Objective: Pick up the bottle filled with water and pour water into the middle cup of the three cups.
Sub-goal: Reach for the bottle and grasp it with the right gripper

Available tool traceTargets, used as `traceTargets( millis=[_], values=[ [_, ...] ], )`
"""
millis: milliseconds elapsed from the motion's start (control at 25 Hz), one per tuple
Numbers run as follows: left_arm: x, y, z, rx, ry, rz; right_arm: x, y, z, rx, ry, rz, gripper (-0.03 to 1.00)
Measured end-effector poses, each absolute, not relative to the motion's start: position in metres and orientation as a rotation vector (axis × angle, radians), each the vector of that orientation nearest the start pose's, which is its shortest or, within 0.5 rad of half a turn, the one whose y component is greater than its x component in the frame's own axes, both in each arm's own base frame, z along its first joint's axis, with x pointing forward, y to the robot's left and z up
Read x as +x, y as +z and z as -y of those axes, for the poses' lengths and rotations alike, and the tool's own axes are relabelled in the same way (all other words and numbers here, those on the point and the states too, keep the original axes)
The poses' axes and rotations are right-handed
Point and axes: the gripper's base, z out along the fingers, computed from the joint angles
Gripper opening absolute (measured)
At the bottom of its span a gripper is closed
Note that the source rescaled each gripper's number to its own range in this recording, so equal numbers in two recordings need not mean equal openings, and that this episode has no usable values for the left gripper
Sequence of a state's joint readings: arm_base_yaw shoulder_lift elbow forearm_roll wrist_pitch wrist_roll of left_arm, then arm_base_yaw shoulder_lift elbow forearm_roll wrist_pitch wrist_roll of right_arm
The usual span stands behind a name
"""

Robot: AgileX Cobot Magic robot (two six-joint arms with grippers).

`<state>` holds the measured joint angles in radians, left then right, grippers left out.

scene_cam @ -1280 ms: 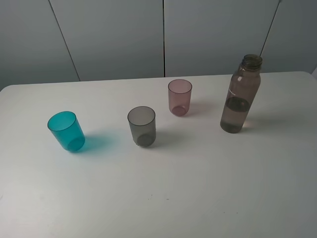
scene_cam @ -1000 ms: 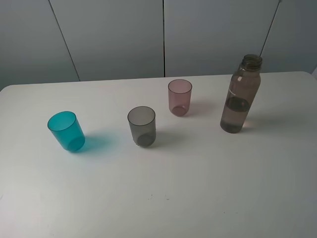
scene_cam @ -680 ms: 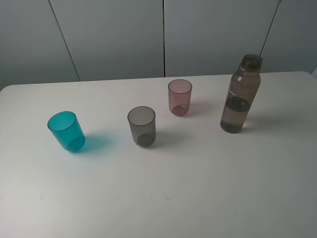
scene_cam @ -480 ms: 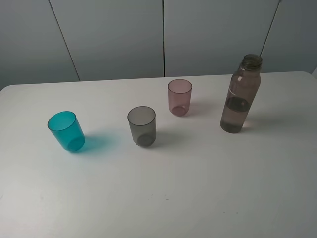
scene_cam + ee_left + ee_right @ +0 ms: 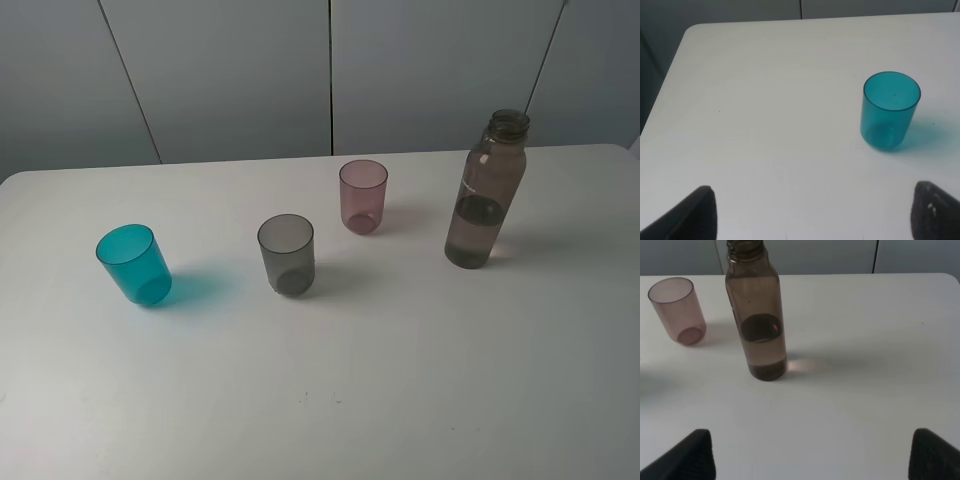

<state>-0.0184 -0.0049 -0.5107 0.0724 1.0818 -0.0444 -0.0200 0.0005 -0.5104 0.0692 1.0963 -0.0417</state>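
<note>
The smoky-brown bottle stands upright at the right of the white table, capless and partly filled with water; it also shows in the right wrist view. The three cups stand in a diagonal row: teal cup, smoky-grey middle cup, pink cup. Neither gripper shows in the exterior high view. My left gripper is open and empty, short of the teal cup. My right gripper is open and empty, short of the bottle, with the pink cup beside it.
Grey wall panels rise behind the table's far edge. The table's left edge shows in the left wrist view. A dark seam runs down the wall at the back right.
</note>
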Motion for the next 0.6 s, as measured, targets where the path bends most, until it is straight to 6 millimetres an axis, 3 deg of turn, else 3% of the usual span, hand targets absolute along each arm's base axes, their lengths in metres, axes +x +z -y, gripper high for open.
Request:
traceTargets(
  millis=[600],
  values=[
    [-0.0078,0.2787,-0.006,-0.033,0.047,-2.048,-0.0075,0.2774,-0.0057,-0.028,0.045,-2.068,0.49]
  ],
)
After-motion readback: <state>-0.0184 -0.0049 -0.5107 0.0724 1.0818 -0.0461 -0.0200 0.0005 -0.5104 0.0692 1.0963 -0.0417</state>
